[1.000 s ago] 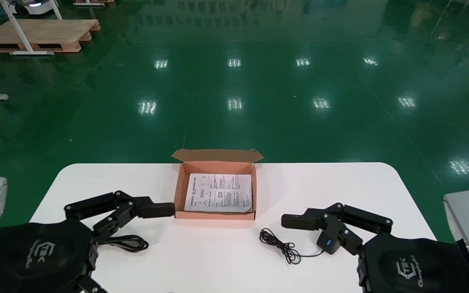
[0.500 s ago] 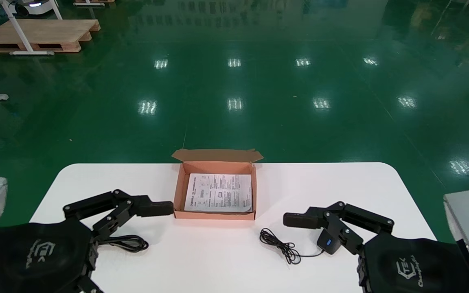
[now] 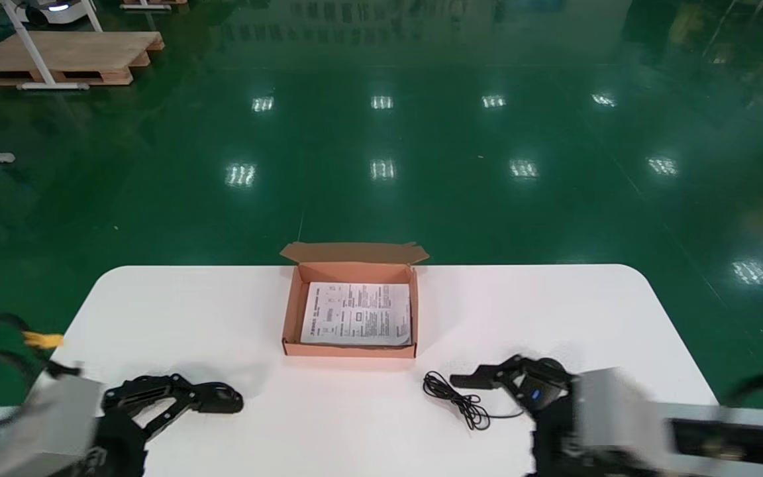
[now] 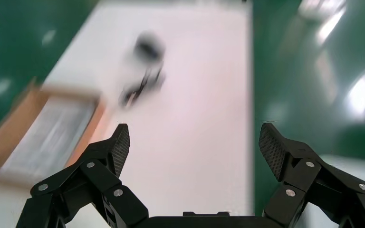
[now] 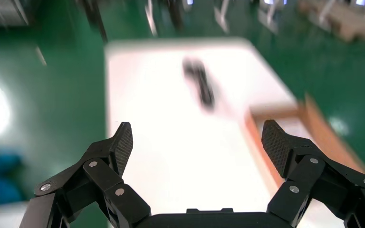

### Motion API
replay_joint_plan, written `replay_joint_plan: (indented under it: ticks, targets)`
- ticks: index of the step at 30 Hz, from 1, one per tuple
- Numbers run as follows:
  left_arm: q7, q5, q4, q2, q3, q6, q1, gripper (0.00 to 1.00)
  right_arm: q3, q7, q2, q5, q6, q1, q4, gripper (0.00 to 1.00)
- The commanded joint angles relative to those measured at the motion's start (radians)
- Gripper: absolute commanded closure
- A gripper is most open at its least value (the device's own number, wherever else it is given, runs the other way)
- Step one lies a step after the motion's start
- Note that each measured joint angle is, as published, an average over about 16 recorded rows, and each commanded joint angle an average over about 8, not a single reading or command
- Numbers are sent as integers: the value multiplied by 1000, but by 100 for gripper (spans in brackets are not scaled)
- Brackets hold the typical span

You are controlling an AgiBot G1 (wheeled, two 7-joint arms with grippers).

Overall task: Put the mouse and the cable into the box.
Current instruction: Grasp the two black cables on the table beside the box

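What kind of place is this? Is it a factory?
Probably a factory hall or robot test lab: a big shiny green floor, a wooden pallet far off, and a white table holding a box.

A white table (image 3: 222,298) with rounded corners is set on a glossy green floor (image 3: 156,199), where rows of lamp reflections (image 3: 381,169) are seen. A printed sheet (image 3: 355,313) is laid flat toward the table's far edge. A wooden pallet (image 3: 77,53) is seen far off at left, crossed by a white metal leg (image 3: 28,46)
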Motion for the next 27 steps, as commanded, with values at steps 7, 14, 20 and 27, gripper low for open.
replay_joint_plan:
  ticks: [7, 14, 20, 27]
  targets:
    - [55, 362, 92, 122, 119, -116, -130, 0, -118, 77, -119, -347, 202, 30, 2, 0]
    - [58, 406, 113, 145, 137, -133, -148, 0, -129, 86, -132, -377, 220, 34, 1, 0]
    - [71, 495, 99, 137, 169, -134, -146, 0, -133, 83, -131, -372, 208, 29, -9, 0]
    - [103, 754, 177, 209, 264, -212, -170, 0, -160, 129, -149, -427, 218, 28, -6, 0]
